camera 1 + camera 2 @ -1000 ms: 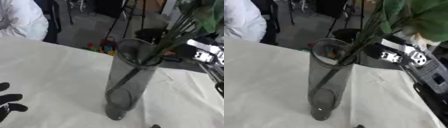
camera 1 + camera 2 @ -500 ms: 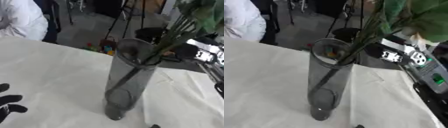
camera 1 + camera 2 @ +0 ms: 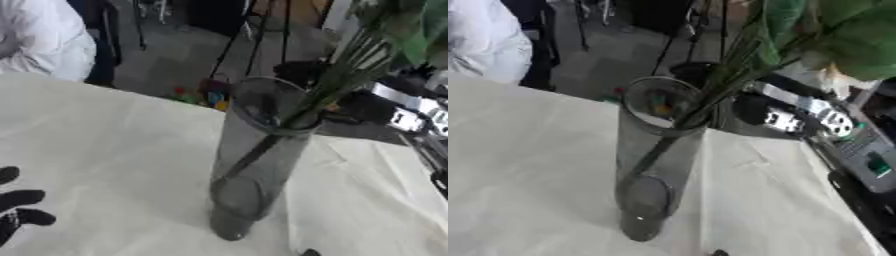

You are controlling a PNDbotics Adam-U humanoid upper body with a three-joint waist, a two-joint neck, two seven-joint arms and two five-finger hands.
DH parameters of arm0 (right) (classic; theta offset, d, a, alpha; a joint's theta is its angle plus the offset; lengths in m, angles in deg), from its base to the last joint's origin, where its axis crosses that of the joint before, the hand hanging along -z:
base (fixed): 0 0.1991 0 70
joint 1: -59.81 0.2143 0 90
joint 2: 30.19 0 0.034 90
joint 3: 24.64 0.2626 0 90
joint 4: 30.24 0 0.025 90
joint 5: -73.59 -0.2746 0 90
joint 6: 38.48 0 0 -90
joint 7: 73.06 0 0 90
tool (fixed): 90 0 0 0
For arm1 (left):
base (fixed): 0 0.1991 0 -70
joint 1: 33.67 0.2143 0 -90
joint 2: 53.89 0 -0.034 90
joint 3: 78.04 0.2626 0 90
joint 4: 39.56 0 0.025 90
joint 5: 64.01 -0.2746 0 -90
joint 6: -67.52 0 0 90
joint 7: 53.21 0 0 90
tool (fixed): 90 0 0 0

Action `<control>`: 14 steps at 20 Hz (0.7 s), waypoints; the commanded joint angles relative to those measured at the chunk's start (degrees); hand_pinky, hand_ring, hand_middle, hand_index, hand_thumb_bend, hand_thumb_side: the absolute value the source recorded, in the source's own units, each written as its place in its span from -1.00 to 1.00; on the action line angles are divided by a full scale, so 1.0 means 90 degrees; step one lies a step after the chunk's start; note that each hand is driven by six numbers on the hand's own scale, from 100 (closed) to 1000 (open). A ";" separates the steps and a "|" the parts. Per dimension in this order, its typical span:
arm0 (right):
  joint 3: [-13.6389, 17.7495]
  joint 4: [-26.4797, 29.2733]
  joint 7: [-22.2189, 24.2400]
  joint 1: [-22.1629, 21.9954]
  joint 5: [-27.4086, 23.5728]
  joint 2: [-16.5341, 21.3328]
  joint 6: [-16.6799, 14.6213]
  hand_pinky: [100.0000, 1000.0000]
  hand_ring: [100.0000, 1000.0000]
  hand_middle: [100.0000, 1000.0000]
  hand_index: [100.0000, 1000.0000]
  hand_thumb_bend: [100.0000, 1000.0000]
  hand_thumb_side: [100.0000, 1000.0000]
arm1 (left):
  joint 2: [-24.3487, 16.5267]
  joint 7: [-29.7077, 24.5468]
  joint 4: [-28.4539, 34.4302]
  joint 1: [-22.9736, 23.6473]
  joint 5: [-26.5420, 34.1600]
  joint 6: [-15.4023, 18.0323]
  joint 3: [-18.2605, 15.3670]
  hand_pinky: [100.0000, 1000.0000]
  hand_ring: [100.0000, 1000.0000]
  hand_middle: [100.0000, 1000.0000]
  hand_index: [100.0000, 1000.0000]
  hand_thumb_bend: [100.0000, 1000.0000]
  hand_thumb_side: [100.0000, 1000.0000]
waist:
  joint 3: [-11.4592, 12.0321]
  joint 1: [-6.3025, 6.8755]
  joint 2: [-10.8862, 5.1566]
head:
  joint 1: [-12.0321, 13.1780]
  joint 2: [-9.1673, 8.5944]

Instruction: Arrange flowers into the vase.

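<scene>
White-clothed table (image 3: 105,145), a tall smoky glass vase (image 3: 254,165) upright on it.

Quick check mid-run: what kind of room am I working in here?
Probably a lab or studio, not a home. The vase stands on a table under a plain white cloth, and behind it are a bare grey floor and dark stand legs.

Above the tall smoky-grey glass vase (image 3: 258,155), the green flower stems (image 3: 346,75) blur and their tops leave the frame. Of the robot's black left hand (image 3: 19,210), left of the vase, only fingertips show.
</scene>
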 commanded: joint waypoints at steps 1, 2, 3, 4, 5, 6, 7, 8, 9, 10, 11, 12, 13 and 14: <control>0.0146 0.0023 -0.0071 0.0019 0.0080 0.0315 -0.0018 1.00 1.00 1.00 1.00 -0.40 1.00 | -0.0063 -0.0027 0.0113 -0.0031 0.0005 0.0000 0.0032 -0.01 0.24 0.40 0.88 -0.52 1.00 | -0.0021 0.0064 -0.0203 | -0.0002 -0.0076; 0.0151 0.0025 -0.0085 0.0006 0.0083 0.0319 -0.0019 1.00 1.00 1.00 1.00 -0.40 1.00 | -0.0064 -0.0028 0.0113 -0.0029 0.0002 -0.0003 0.0033 -0.01 0.24 0.40 0.88 -0.52 1.00 | -0.0020 0.0064 -0.0202 | -0.0005 -0.0075; 0.0157 0.0027 -0.0097 -0.0008 0.0087 0.0325 -0.0019 1.00 1.00 1.00 1.00 -0.39 1.00 | -0.0065 -0.0030 0.0113 -0.0027 -0.0001 -0.0005 0.0035 -0.01 0.24 0.40 0.88 -0.52 1.00 | -0.0018 0.0064 -0.0201 | -0.0007 -0.0074; 0.0163 0.0029 -0.0109 -0.0023 0.0090 0.0329 -0.0020 1.00 1.00 1.00 1.00 -0.41 1.00 | -0.0067 -0.0033 0.0113 -0.0026 -0.0004 -0.0008 0.0036 -0.01 0.24 0.40 0.88 -0.52 1.00 | -0.0017 0.0064 -0.0201 | -0.0011 -0.0073; 0.0167 0.0033 -0.0116 -0.0035 0.0090 0.0333 -0.0024 1.00 1.00 1.00 1.00 -0.42 1.00 | -0.0067 -0.0037 0.0113 -0.0025 -0.0006 -0.0010 0.0038 -0.01 0.24 0.40 0.88 -0.52 1.00 | -0.0018 0.0065 -0.0200 | -0.0014 -0.0076; 0.0170 0.0039 -0.0117 -0.0047 0.0082 0.0336 -0.0031 1.00 1.00 1.00 1.00 -0.43 1.00 | -0.0067 -0.0041 0.0113 -0.0024 -0.0007 -0.0013 0.0040 -0.01 0.24 0.41 0.88 -0.52 1.00 | -0.0018 0.0066 -0.0196 | -0.0017 -0.0081; 0.0173 0.0038 -0.0113 -0.0055 0.0074 0.0336 -0.0034 1.00 1.00 1.00 1.00 -0.44 1.00 | -0.0065 -0.0043 0.0113 -0.0020 -0.0007 -0.0017 0.0041 -0.01 0.24 0.41 0.88 -0.52 1.00 | -0.0019 0.0068 -0.0192 | -0.0019 -0.0082; 0.0175 0.0025 -0.0104 -0.0055 0.0073 0.0334 -0.0032 1.00 1.00 1.00 1.00 -0.44 1.00 | -0.0064 -0.0043 0.0113 -0.0017 -0.0007 -0.0020 0.0041 -0.01 0.25 0.41 0.88 -0.52 1.00 | -0.0021 0.0070 -0.0190 | -0.0022 -0.0079; 0.0177 0.0005 -0.0091 -0.0050 0.0075 0.0329 -0.0031 1.00 1.00 1.00 1.00 -0.45 1.00 | -0.0064 -0.0044 0.0113 -0.0016 -0.0007 -0.0022 0.0041 -0.01 0.25 0.41 0.88 -0.52 1.00 | -0.0024 0.0072 -0.0188 | -0.0022 -0.0075; 0.0180 -0.0019 -0.0082 -0.0042 0.0079 0.0323 -0.0031 1.00 1.00 1.00 1.00 -0.45 1.00 | -0.0063 -0.0044 0.0113 -0.0014 -0.0007 -0.0024 0.0042 -0.01 0.25 0.41 0.88 -0.52 1.00 | -0.0028 0.0076 -0.0186 | -0.0020 -0.0076; 0.0182 -0.0041 -0.0077 -0.0035 0.0085 0.0319 -0.0033 1.00 1.00 1.00 1.00 -0.46 1.00 | -0.0062 -0.0045 0.0113 -0.0013 -0.0007 -0.0025 0.0043 -0.01 0.25 0.41 0.88 -0.52 1.00 | -0.0032 0.0079 -0.0183 | -0.0020 -0.0077; 0.0186 -0.0062 -0.0077 -0.0036 0.0091 0.0320 -0.0036 1.00 1.00 1.00 1.00 -0.46 1.00 | -0.0062 -0.0046 0.0113 -0.0012 -0.0009 -0.0025 0.0044 -0.01 0.25 0.41 0.88 -0.53 1.00 | -0.0034 0.0082 -0.0181 | -0.0019 -0.0077; 0.0193 -0.0079 -0.0087 -0.0042 0.0095 0.0323 -0.0039 1.00 1.00 1.00 1.00 -0.46 1.00 | -0.0062 -0.0046 0.0113 -0.0011 -0.0011 -0.0026 0.0043 -0.01 0.25 0.41 0.88 -0.53 1.00 | -0.0035 0.0084 -0.0179 | -0.0019 -0.0080; 0.0199 -0.0092 -0.0102 -0.0051 0.0098 0.0328 -0.0041 1.00 1.00 1.00 1.00 -0.46 1.00 | -0.0061 -0.0046 0.0113 -0.0010 -0.0012 -0.0026 0.0044 -0.01 0.25 0.41 0.88 -0.53 1.00 | -0.0036 0.0088 -0.0177 | -0.0022 -0.0088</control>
